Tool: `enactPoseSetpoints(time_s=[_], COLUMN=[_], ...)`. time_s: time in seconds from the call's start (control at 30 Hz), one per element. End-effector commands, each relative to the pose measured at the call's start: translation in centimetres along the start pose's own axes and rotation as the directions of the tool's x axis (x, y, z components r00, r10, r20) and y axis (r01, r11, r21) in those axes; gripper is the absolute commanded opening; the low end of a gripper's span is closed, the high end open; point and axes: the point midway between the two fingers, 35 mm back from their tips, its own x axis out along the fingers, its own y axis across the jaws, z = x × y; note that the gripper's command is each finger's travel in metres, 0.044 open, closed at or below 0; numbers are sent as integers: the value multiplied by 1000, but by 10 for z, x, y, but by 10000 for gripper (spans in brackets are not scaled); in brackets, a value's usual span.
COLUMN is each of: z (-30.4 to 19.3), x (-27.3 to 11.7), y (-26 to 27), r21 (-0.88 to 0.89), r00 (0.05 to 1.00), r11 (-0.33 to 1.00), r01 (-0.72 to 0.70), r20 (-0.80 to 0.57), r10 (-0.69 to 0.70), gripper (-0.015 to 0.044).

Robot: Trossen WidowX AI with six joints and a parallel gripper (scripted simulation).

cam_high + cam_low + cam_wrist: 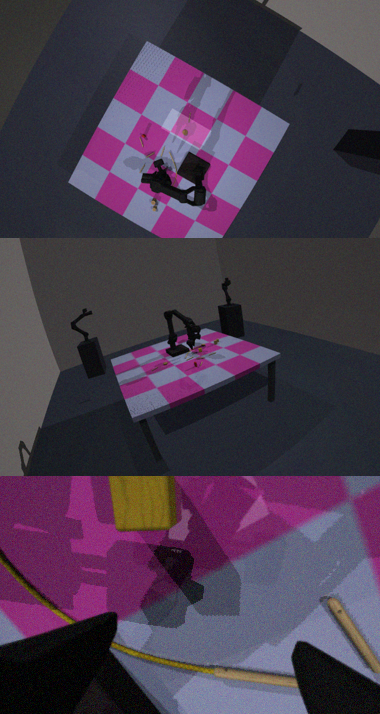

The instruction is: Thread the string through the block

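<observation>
Now your tool (163, 177) (191, 347) (205, 635) is nearly fully open, empty — centre it on the tethered stick (171, 157) (186, 355) (256, 676) near the block (200, 349) (145, 503) before closing.

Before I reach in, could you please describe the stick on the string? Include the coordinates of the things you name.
On the checkered table (252, 120) (196, 395), look just in front of the robot's square base (188, 161) (176, 351). The thin pale stick (257, 676) lies there; unlike the loose ones, it has yellow string (150, 659) at one end.
</observation>
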Motion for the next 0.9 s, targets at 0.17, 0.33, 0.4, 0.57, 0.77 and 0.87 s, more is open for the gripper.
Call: enactPoseSetpoints(time_s=[0.17,0.33,0.4,0.57,0.77,0.87], z=[-61,-67,-67,-67,-67,-67], x=[0,0,0,0,0,0], y=[-25,-26,-26,-26,-26,-26], r21=[981,1000,1000,1000,1000,1000], r00=[1000,1000,1000,1000,1000,1000], r11=[193,22,22,22,22,22], r01=[-2,-4,-4,-4,-4,-4], r20=[4,4,4,4,4,4], r10=[-10,-11,-11,-11,-11,-11], gripper=[440,440,440,440,440,387])
